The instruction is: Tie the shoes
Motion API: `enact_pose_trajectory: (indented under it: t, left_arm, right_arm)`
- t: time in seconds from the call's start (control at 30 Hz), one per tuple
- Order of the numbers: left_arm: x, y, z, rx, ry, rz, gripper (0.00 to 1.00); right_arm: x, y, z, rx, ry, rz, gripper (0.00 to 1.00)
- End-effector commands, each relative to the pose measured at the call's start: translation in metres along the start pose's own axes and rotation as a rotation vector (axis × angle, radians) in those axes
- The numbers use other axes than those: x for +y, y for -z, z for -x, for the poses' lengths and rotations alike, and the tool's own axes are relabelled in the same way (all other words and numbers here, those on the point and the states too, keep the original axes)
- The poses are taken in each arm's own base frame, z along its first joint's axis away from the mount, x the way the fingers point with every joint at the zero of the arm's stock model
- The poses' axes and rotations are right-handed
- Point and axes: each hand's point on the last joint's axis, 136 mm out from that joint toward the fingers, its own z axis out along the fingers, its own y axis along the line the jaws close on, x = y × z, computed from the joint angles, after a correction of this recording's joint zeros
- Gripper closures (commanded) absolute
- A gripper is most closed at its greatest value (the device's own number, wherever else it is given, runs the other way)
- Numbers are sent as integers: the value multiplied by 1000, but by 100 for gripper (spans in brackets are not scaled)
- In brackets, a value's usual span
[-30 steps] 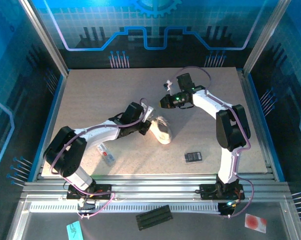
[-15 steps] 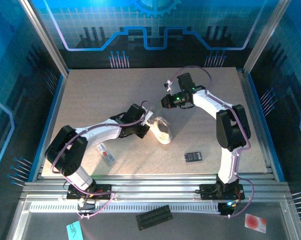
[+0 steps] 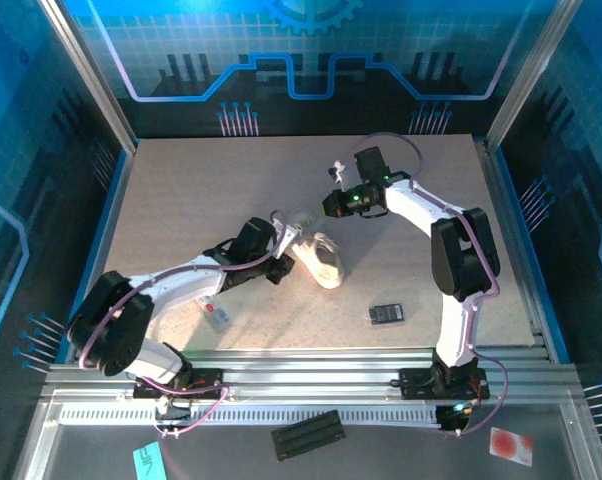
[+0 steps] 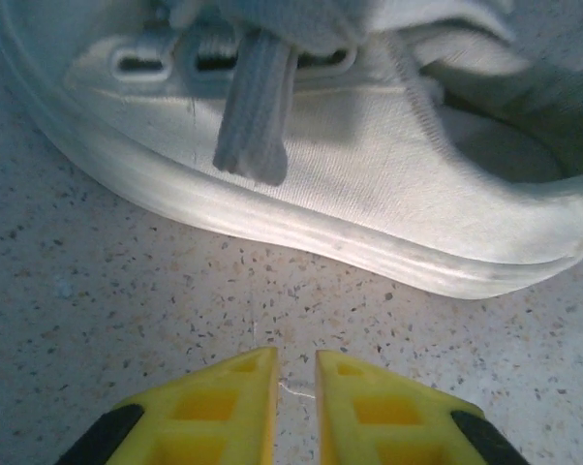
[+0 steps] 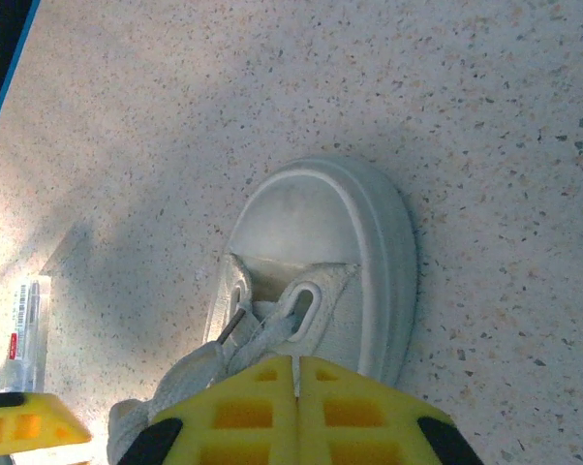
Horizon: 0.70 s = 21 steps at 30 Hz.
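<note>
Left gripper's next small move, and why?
Probably open the left gripper wider and ease forward to the loose lace end draped over the sneaker: its fingers are barely parted, empty, short of it, while the right gripper seems to pinch the other lace.

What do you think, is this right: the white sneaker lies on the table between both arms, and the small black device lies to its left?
Not quite. The small black device lies to the right of the white sneaker, as the top external view shows. The rest holds.
</note>
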Motion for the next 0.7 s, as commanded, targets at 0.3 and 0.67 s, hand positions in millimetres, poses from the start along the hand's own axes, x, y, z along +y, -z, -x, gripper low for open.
enact_pose_trajectory:
  t: [0.3, 0.67]
  left_arm:
    - [2, -5, 51, -100, -163, -213, 68]
    - [-2, -22, 60, -67, -200, -283, 64]
  right_arm:
    - [-7, -4, -2, 17, -5, 16, 100]
    - [-9, -2, -2, 23, -5, 8, 100]
